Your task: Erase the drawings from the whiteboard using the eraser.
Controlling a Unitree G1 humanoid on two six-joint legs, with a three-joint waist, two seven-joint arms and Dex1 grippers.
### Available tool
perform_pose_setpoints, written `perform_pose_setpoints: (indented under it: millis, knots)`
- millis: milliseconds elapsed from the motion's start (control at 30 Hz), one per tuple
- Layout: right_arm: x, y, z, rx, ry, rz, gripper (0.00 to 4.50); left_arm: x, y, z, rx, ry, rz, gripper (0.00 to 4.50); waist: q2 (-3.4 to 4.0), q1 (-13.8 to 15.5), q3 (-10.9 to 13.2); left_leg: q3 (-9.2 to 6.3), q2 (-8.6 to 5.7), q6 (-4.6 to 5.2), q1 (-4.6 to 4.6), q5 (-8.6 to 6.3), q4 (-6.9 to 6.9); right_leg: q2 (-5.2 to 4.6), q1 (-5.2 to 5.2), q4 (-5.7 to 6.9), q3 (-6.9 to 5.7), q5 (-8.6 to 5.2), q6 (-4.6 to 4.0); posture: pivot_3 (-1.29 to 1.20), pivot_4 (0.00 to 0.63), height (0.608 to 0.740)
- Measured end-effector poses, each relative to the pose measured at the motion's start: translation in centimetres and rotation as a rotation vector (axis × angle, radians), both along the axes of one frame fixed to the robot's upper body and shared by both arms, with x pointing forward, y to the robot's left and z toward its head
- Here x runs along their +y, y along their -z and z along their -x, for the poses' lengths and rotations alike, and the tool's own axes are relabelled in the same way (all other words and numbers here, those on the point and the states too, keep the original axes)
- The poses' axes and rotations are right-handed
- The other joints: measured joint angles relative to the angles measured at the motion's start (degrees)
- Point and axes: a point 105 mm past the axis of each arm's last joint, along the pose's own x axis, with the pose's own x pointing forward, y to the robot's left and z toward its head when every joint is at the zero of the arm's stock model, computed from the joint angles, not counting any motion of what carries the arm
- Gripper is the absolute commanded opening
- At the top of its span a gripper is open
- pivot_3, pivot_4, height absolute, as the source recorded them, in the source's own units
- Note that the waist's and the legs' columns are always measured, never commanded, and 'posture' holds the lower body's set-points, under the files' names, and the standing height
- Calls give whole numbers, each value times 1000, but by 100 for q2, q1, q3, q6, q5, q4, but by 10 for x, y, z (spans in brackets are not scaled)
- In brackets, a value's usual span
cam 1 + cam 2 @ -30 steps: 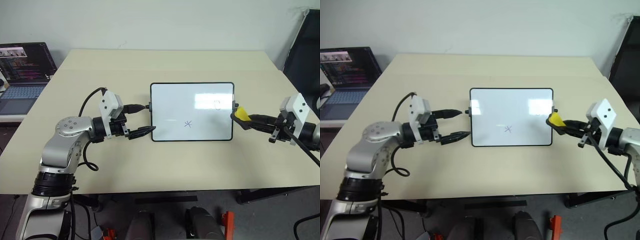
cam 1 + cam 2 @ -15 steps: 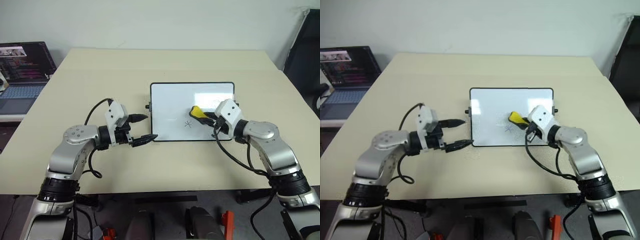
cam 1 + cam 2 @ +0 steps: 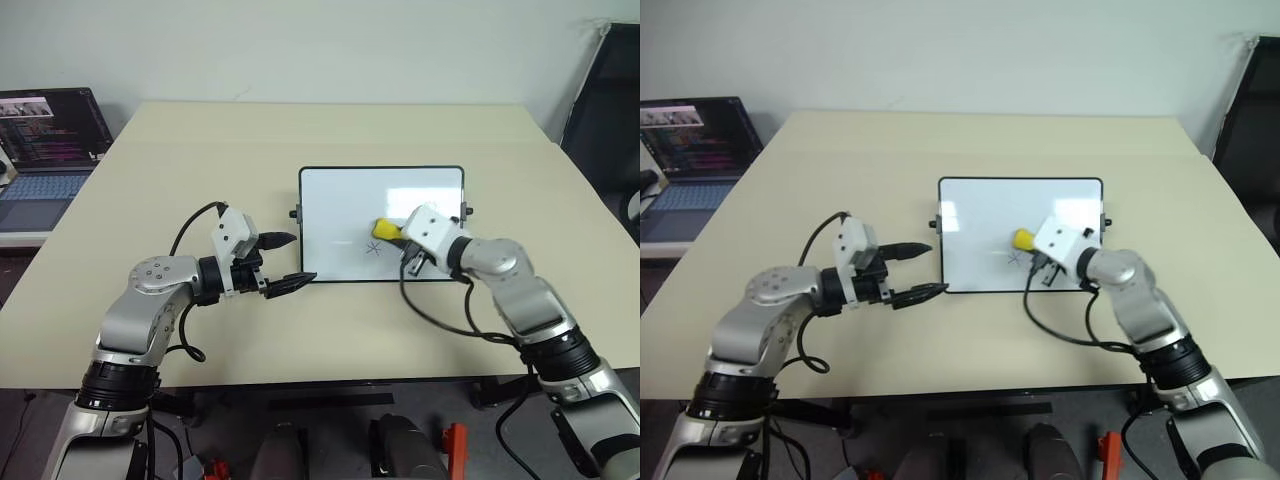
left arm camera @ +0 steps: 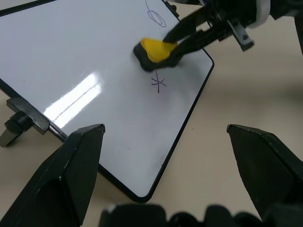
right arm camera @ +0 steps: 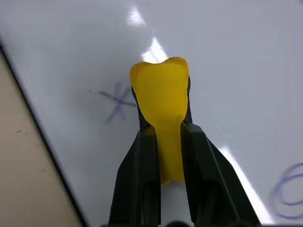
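Note:
The whiteboard [image 3: 335,200] stands at the middle of the table. An asterisk star [image 3: 373,248] is drawn near its front edge, and an oval scribble [image 4: 156,14] sits farther right. My right gripper [image 3: 388,234] is shut on the yellow eraser [image 3: 385,229]. The eraser's tip [image 5: 160,90] rests over the board just behind the star [image 5: 116,101]. My left gripper [image 3: 304,257] stands open at the board's near-left corner, one finger [image 4: 80,165] on each side of that corner; I cannot tell whether it touches the frame.
An open laptop [image 3: 45,150] stands off the table's far left. A black chair [image 3: 610,100] is at the right. The board has a small black side knob [image 3: 294,213] on its left edge. Bare tabletop [image 3: 300,130] surrounds the board.
My right arm has swung in from beyond the board's right edge, carrying the eraser over the board to just behind the star. My left gripper has sunk slightly toward the board's near-left corner.

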Motion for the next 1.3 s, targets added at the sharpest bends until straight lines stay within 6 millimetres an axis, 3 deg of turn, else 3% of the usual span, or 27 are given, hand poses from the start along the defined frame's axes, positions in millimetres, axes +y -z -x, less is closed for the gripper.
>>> perform_pose_setpoints:
  millis: [233,433,567,700,867,1000,1067,1233,1300]
  knots:
    - [21,30,14,100,-34,117,265,0,2,0,4,-7,2,4500,-27,-45,-30,-1,3,10,101,8,0,3,89,-6,5,-17,-22,0,150,740]
    - [19,27,7,95,-20,133,255,0,2,0,2,-8,2,4500,-27,-41,-30,-1,2,11,114,10,0,-1,97,-8,11,-16,-22,0,150,740]
    - [11,0,-18,-11,72,123,231,-1,0,-1,-5,-3,2,4500,-26,-48,-29,3,0,20,114,18,1,-1,94,-7,18,-4,-25,0,150,740]
    - [-22,-41,-49,-171,265,127,228,-3,2,0,0,7,-1,4500,-26,-40,-29,0,0,21,110,21,-2,-2,89,-12,17,-4,-26,0,150,740]
    - [-22,-52,-52,-222,273,138,204,-6,3,0,2,14,6,4500,-26,-54,-29,5,0,20,69,18,-11,-1,66,-27,16,-6,-25,0,150,740]
    - [-10,-39,-42,-189,203,175,201,-9,2,0,1,24,6,4500,-27,-71,-29,3,2,20,72,17,-15,2,65,-27,14,-7,-24,0,150,740]
    - [5,-27,-31,-150,133,184,201,-10,3,0,5,31,4,4500,-27,-93,-29,2,3,20,75,17,-15,4,65,-26,14,-7,-25,0,150,740]
    - [50,20,11,12,-101,231,198,-11,3,0,5,34,6,4500,-26,-129,-29,-2,4,20,76,17,-15,5,66,-25,12,-8,-25,0,150,740]
    - [58,34,21,44,-149,251,197,-11,3,0,5,34,7,4500,-27,-128,-29,-3,4,20,77,18,-13,3,68,-27,10,-8,-25,0,150,740]
